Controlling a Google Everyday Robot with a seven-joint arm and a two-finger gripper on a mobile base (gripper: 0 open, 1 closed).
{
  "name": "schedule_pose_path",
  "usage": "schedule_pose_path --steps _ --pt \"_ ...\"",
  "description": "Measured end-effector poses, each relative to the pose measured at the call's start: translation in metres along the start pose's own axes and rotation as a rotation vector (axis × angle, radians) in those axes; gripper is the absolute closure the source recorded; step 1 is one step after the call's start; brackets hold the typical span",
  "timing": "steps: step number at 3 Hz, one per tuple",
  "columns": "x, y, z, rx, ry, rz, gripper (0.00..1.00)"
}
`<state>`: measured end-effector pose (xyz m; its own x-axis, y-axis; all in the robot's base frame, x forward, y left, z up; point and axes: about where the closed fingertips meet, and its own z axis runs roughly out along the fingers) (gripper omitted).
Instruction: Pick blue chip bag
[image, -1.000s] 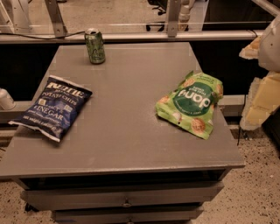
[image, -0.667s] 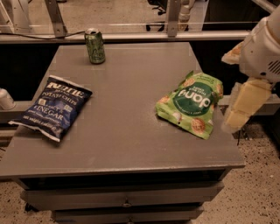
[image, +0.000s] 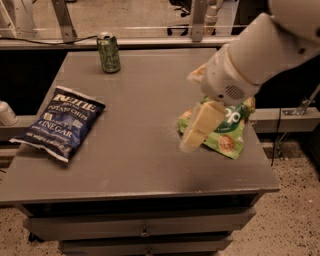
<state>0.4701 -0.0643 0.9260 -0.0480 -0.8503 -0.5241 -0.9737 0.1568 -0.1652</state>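
Navy foil blue chip bag (image: 62, 122) lies flat on L side of grey table (image: 140, 170), near-L corner hanging a bit over the edge; long axis runs diag. w/ top end toward far-right, btm end toward near-left, white lettering facing up. Gripper (image: 200, 125) hangs over R side of table, in front of green snack bag (image: 231, 136), well apart from blue bag, holding nothing; it's fully open. Green can (image: 108, 52) stands upright at far edge.
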Motion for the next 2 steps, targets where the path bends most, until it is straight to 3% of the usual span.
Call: schedule_pose_path --steps 1,2 --pt "-0.0557 0.0020 0.0405 -0.054 -0.172 0.002 0.00" --pt "-0.0557 0.0020 0.0405 -0.054 -0.172 0.002 0.00"
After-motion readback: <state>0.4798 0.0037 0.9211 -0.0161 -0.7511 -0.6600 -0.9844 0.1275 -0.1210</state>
